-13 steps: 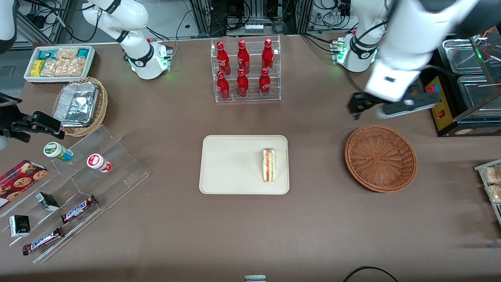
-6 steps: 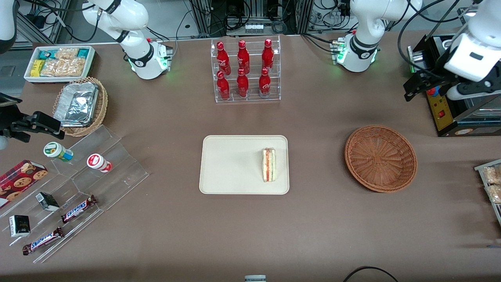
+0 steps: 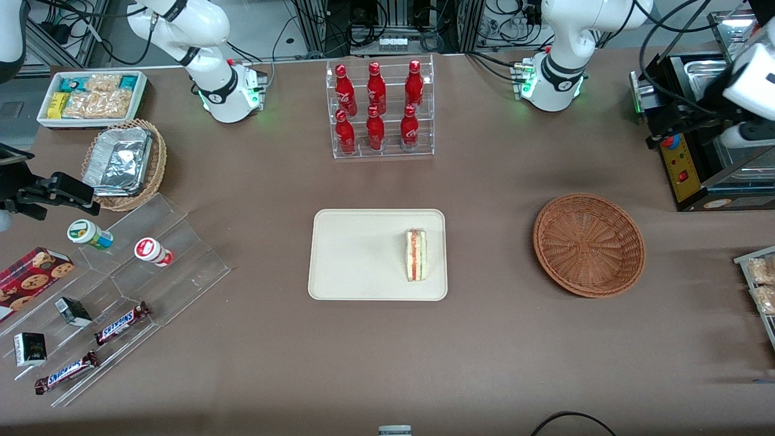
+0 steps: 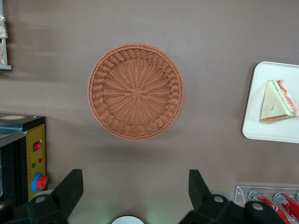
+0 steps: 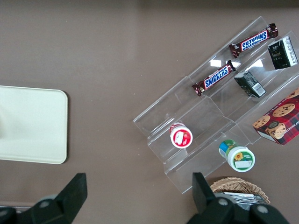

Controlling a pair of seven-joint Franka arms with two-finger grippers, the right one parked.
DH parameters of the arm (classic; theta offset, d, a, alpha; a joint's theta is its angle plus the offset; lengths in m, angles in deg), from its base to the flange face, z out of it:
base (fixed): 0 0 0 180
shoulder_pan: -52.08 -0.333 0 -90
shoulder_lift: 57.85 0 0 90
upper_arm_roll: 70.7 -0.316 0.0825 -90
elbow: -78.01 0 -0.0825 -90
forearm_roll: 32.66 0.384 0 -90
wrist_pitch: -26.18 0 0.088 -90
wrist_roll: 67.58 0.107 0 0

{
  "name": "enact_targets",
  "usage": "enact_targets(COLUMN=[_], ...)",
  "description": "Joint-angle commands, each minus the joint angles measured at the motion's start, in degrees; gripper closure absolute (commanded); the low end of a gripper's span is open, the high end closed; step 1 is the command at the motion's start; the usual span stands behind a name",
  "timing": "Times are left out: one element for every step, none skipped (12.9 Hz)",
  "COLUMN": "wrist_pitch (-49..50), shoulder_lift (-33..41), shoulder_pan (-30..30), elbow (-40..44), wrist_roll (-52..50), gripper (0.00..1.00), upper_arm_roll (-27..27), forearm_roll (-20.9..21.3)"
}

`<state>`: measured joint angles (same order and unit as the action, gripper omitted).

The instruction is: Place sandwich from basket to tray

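Pincer: we find the left arm's gripper (image 4: 133, 193) high up near the working arm's end of the desk, close to a black and yellow control box (image 3: 681, 163); its two fingers stand wide apart with nothing between them.
Pincer to basket: in the wrist view the basket (image 4: 136, 91) lies straight ahead of the spread fingers, well below them.
Pincer to sandwich: the sandwich (image 3: 416, 254) lies well away from the gripper, toward the middle of the desk, with the basket roughly between the two.
Basket contents: we see only bare wicker inside; nothing in it.
Tray contents: the tray (image 3: 357, 254) holds the sandwich alone, just inside the short edge that faces the basket.
Sandwich axis: its striped cut edge runs along that short edge; in the wrist view it shows as a wedge standing on edge.
Task state: we judge the transfer done, since the sandwich sits on the tray and the basket is bare.
Coming move: we judge that nothing calls for another reach; the arm only has to stay clear.
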<state>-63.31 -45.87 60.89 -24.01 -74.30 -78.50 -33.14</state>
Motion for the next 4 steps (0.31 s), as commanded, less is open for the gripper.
enact_targets(wrist_pitch=[0.8,0.8,1.3,1.9], shoulder_lift=[-1.7,-3.4,-4.6,-4.5], shoulder_pan=[-3.5,-6.0,-6.6,-6.3], elbow=[1.7,3.9,5.6,5.7], wrist_roll=[4.4,4.9,4.6,3.7], gripper=[0.00,0.00,0.00,0.00], upper_arm_roll=[4.1,7.1,9.0,9.2], forearm_roll=[-1.0,-1.2,-1.2,-0.8])
